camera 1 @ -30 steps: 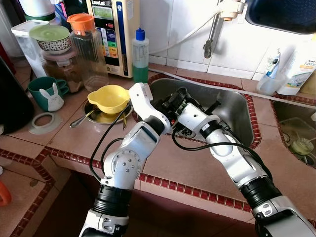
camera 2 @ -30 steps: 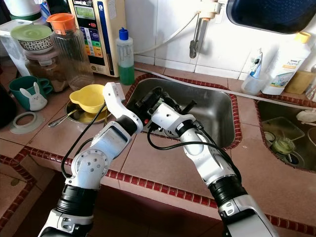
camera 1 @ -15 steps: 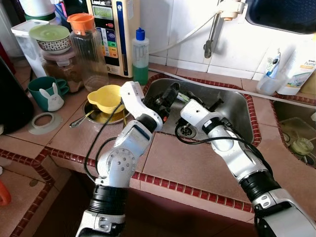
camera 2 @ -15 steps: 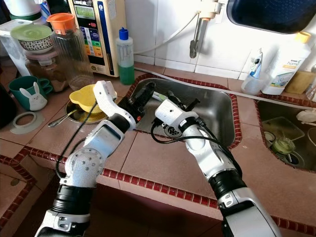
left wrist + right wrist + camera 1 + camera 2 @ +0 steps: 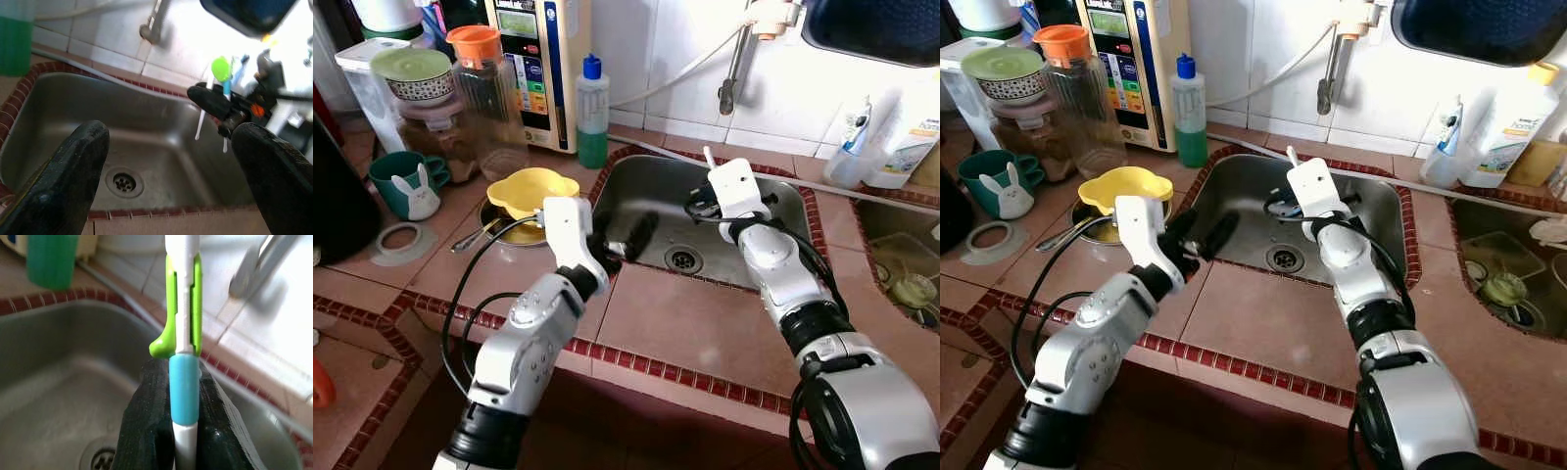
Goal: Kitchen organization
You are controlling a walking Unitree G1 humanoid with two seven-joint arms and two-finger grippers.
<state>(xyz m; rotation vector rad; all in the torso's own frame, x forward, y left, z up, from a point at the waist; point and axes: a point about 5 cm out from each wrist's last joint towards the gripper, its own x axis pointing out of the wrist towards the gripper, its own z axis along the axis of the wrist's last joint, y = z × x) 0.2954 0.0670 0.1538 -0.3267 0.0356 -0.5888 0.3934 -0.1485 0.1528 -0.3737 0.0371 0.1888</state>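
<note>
My right gripper hangs over the back of the steel sink, shut on a pair of white training chopsticks with blue and green parts. The chopsticks stand upright between the fingers, and their white end pokes up above the wrist. In the left wrist view the chopsticks show their green part held above the basin. My left gripper hovers over the sink's front left rim, open, with nothing between its fingers.
A yellow bowl sits on a metal dish with a spoon, left of the sink. Behind stand a green soap bottle, an orange-lidded jar and a teal bunny mug. The tap hangs over the sink. A second basin lies right.
The right gripper has moved across above the sink, carrying the chopsticks. The left arm has drawn back from the sink's middle to its front left rim.
</note>
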